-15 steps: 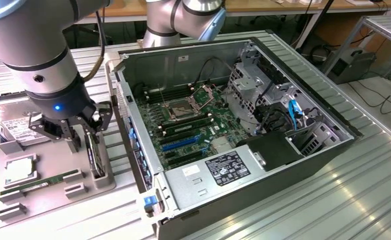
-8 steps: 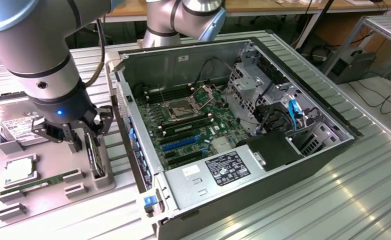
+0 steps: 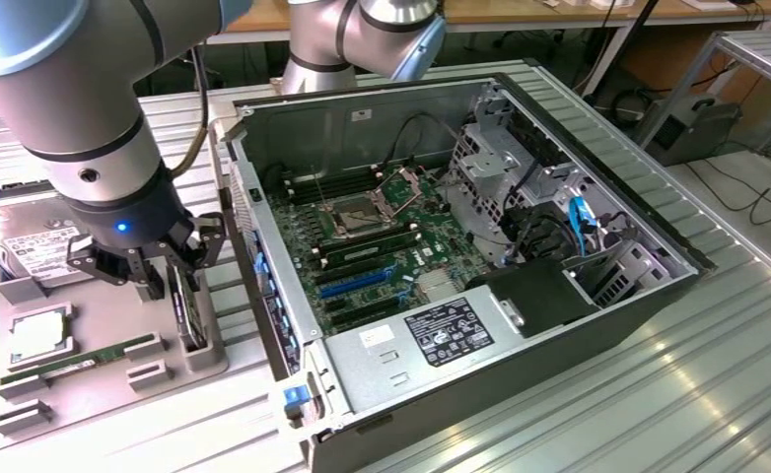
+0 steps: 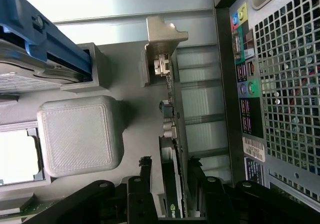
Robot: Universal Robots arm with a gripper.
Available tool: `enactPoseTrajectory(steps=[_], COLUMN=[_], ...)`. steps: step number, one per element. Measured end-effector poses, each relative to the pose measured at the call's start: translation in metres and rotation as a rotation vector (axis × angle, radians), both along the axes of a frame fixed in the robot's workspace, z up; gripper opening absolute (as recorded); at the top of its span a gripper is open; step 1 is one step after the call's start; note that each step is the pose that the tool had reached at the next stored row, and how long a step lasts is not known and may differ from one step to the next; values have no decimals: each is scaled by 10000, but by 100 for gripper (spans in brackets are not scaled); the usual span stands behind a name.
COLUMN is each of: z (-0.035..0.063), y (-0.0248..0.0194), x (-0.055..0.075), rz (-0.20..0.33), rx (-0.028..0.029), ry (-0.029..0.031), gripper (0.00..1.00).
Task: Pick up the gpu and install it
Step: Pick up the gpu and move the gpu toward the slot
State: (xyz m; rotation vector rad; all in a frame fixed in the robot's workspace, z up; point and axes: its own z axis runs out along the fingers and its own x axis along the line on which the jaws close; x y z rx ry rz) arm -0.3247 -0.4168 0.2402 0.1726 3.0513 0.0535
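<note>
So the gpu [image 3: 188, 313] isn't in the case [image 3: 359, 94] yet. It's standing on edge in a slot of the grey holder [image 3: 212, 360] on the surface, just to the exterior view's left of the case's rear panel [image 4: 290, 84]. The arm is parked right over it with the jaws partly open and holding nothing. From the wrist cam, the card [image 4: 172, 134] runs straight between them, with its long axis pointing away toward the silver bracket [image 4: 162, 39] at the far end. There's one finger [image 4: 145, 169] off each flat face, so they'd close across the thin way. Looks lined up to me, near the end opposite the bracket.
</note>
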Motion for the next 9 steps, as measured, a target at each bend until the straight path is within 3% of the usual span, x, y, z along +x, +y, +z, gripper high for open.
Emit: enactPoseTrajectory(steps=[9], z=[-1], y=[1], x=[0], rz=[11], rx=[0], ry=[-4], gripper=[42])
